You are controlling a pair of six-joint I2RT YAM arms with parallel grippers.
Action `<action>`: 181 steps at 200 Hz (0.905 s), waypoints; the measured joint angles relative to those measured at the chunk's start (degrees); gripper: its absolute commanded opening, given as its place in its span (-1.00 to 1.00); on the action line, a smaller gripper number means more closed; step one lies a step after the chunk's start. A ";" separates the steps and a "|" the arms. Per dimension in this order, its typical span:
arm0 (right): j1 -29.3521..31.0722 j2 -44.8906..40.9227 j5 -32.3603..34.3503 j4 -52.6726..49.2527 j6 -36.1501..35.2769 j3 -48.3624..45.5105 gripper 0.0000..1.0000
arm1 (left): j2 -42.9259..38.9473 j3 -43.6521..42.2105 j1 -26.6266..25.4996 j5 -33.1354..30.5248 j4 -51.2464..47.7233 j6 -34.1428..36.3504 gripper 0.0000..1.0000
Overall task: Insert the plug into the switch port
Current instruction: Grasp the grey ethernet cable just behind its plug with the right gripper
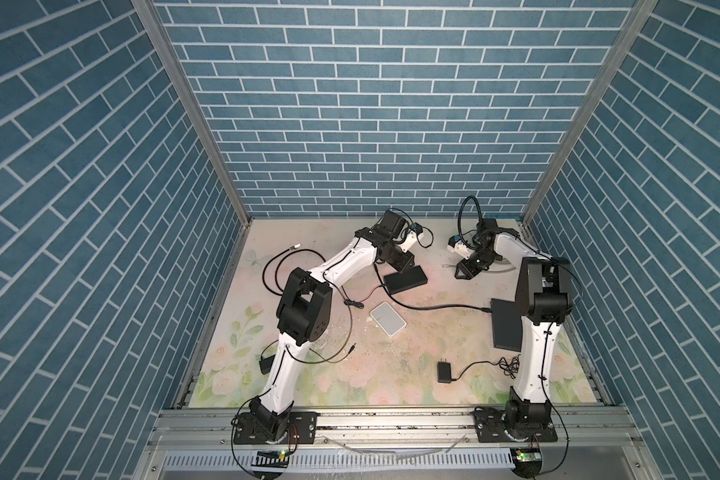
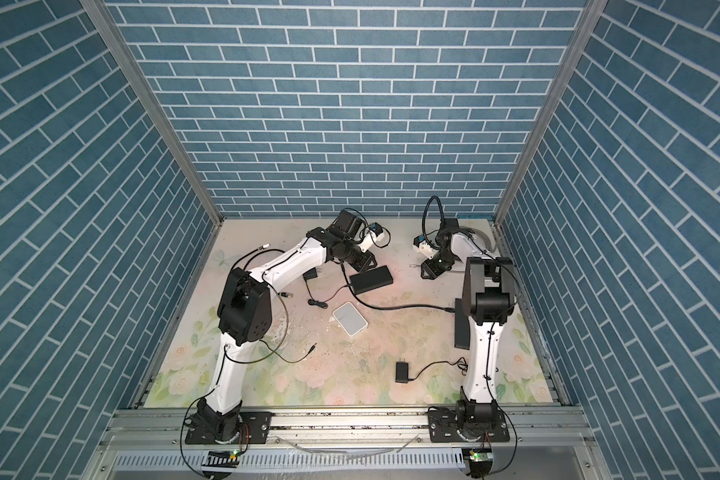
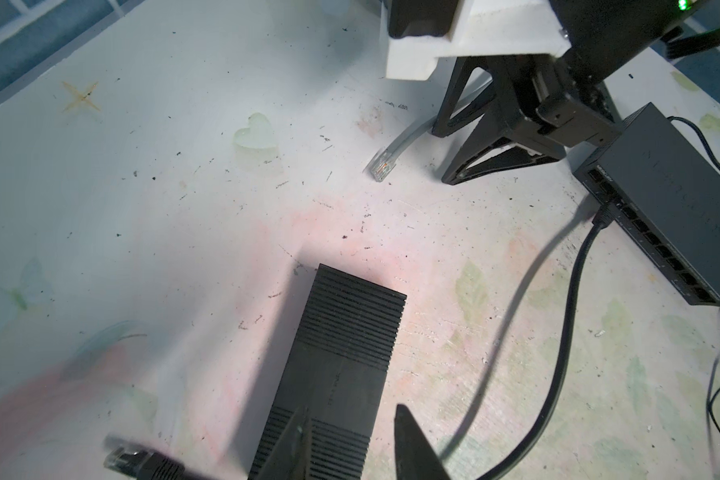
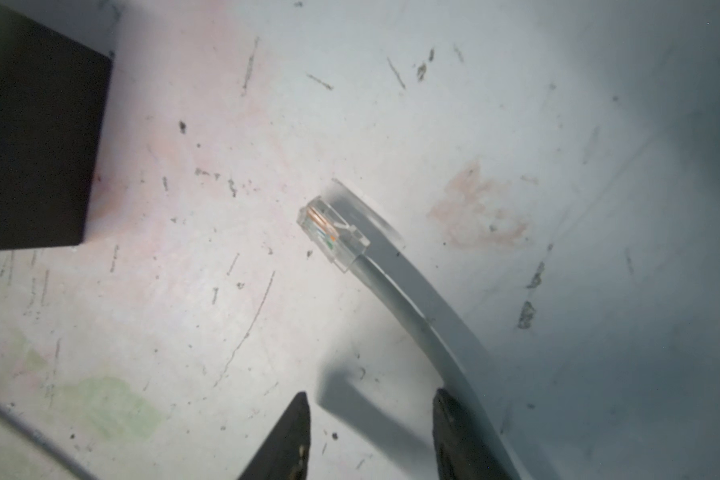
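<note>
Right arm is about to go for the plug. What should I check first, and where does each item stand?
1. Right gripper open: ok.
2. Plug held: not ok, it lies on the table ahead of the jaws.
3. Grey cable clear of the fingers: cannot tell, it runs beside one.
4. Left gripper over the ribbed black box: ok.
5. Switch has free ports: ok, one holds a black cable.

Right gripper [image 1: 465, 272] is low near the back of the floral table [image 1: 391, 374], with the tiny clear plug [image 1: 445, 264] lying just beside it. Left gripper [image 1: 402, 261] hangs right over one end of the ribbed black box [image 1: 406, 279]. White router [image 1: 387, 318] is nearer the front.
</note>
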 measured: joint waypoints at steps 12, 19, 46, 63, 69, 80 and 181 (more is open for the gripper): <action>0.00 -1.66 -0.26 0.66 0.31 -1.55 0.17 | 0.00 0.02 0.00 -0.11 -0.07 0.09 -0.29; 0.00 -2.84 -0.37 1.14 0.42 -2.27 0.19 | 0.00 0.09 0.04 -0.15 -0.20 0.15 -0.29; -0.07 -6.93 -0.42 3.98 0.42 -2.49 0.28 | 0.00 1.07 0.07 -0.17 -1.03 0.22 -0.29; -0.28 -6.97 -0.31 4.37 0.33 -0.52 0.29 | 0.00 1.66 0.07 -0.15 -1.03 0.22 -0.29; -0.33 -6.38 -0.20 4.11 0.26 0.52 0.29 | 0.00 1.77 0.07 -0.15 -1.07 0.28 -0.29; -0.52 -4.50 -0.04 3.50 0.17 2.73 0.29 | 0.00 1.77 0.07 -0.17 -1.11 0.48 -0.29; -1.95 5.14 -0.13 -3.15 -2.36 7.74 -0.57 | 0.00 1.77 0.33 -0.74 -2.03 0.94 -0.30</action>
